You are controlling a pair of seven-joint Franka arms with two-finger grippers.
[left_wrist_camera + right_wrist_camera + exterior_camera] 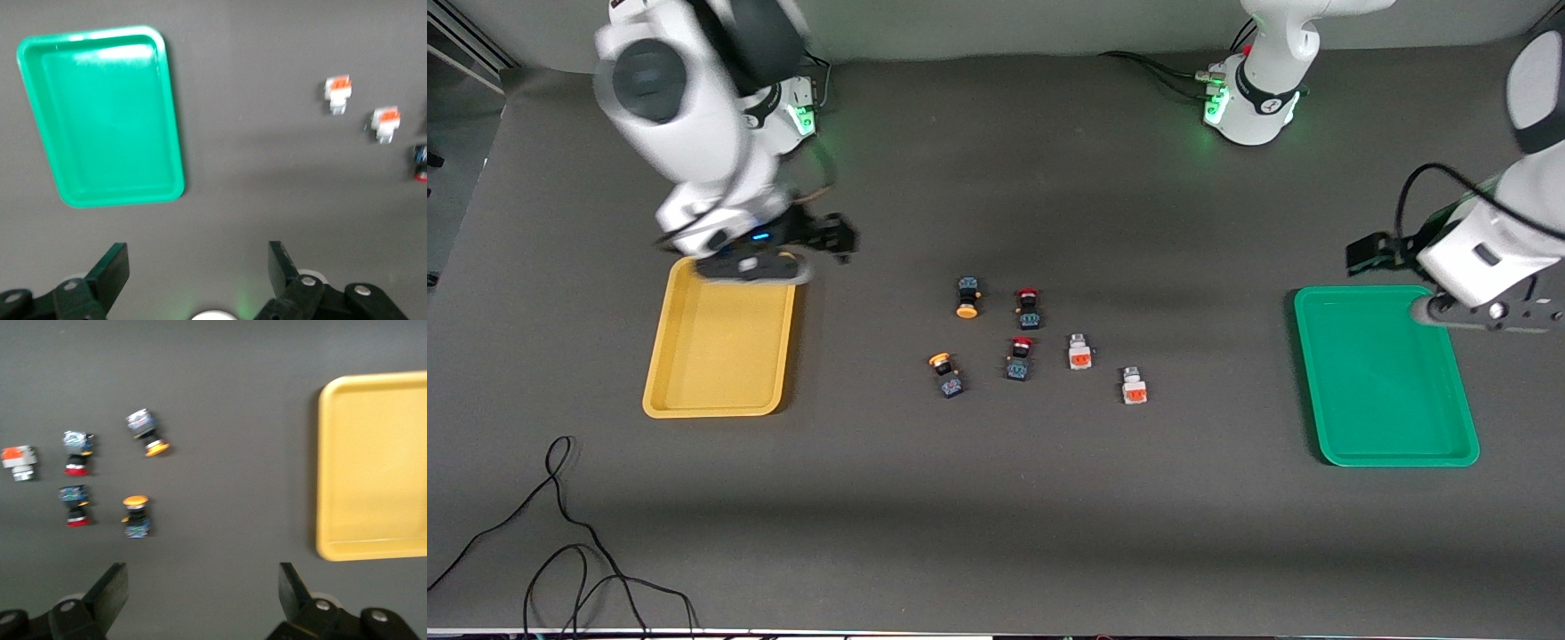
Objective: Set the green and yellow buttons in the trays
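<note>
Two black buttons with yellow-orange caps (pixel 967 298) (pixel 946 373) and two white blocky buttons with orange faces (pixel 1080 352) (pixel 1134 386) lie mid-table. The yellow tray (pixel 720 347) lies toward the right arm's end and the green tray (pixel 1385 373) toward the left arm's end; both hold nothing. My right gripper (pixel 831 236) is open and empty, over the table beside the yellow tray's corner. Its wrist view shows the jaws (pixel 203 593), the yellow-capped buttons (pixel 148 432) (pixel 136 515) and the yellow tray (pixel 380 467). My left gripper (pixel 1369 253) (pixel 199 267) is open and empty by the green tray (pixel 100 120), with both white buttons (pixel 337 93) (pixel 385 122) in view.
Two black buttons with red caps (pixel 1029 308) (pixel 1020 358) lie among the others, between the yellow-capped and the white ones. A loose black cable (pixel 560 533) trails over the table near the front camera at the right arm's end.
</note>
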